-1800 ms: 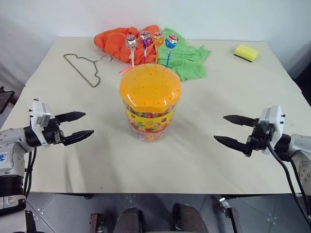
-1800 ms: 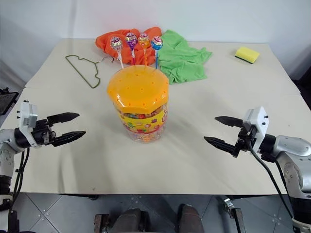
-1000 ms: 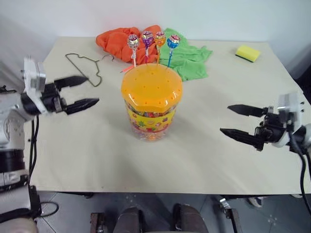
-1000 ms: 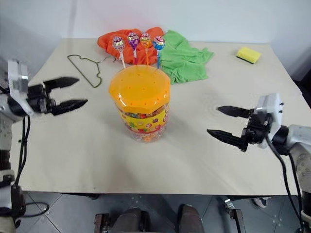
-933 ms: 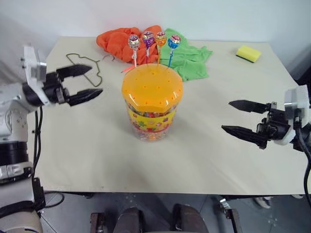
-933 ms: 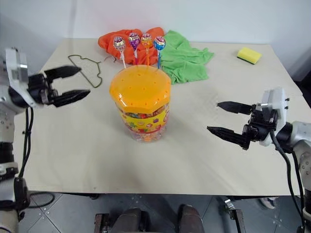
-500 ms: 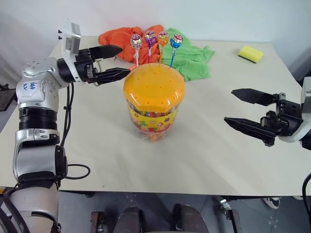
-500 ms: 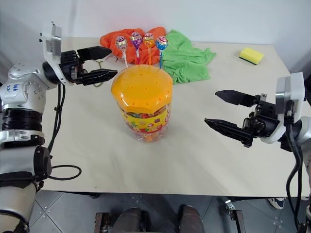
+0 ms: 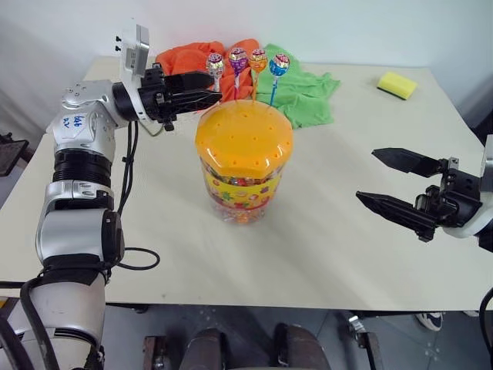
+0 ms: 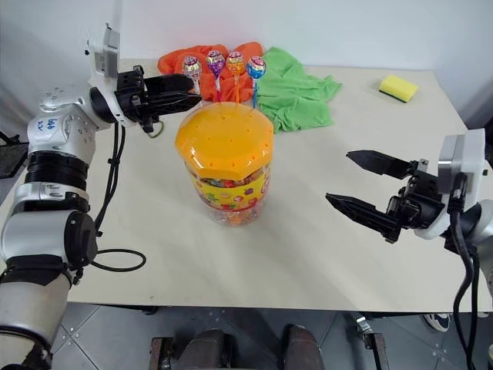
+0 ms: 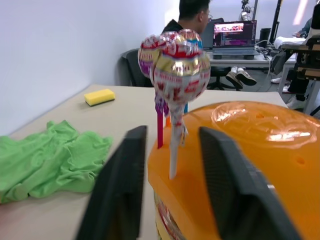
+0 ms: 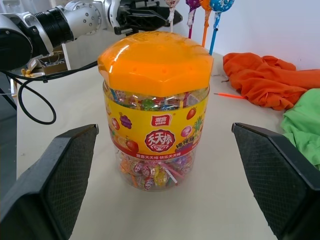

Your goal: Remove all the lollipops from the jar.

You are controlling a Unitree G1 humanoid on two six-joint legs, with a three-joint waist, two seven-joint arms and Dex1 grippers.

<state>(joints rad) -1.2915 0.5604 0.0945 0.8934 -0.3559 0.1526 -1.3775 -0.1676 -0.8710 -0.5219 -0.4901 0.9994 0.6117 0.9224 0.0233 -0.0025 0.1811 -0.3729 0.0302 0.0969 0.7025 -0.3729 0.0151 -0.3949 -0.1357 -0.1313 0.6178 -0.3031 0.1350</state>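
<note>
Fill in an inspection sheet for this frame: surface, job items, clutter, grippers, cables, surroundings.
Surface: beige table, bare near its front edge.
Job items: jar upright, orange lid on; four lollipops standing in the lid's far edge.
Clutter: orange cloth, green cloth, yellow sponge, wire hanger at the back.
Grippers: left gripper straddling the nearest lollipop's stick, not clamped; right gripper open, apart from the jar.
Cables: black cable hanging off the left arm.
Surroundings: white wall; seated person at a desk.

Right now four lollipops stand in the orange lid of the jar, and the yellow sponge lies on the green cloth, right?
Not quite. The left eye view shows the yellow sponge lying on the bare table, apart from the green cloth. The four lollipops do stand in the jar.
</note>
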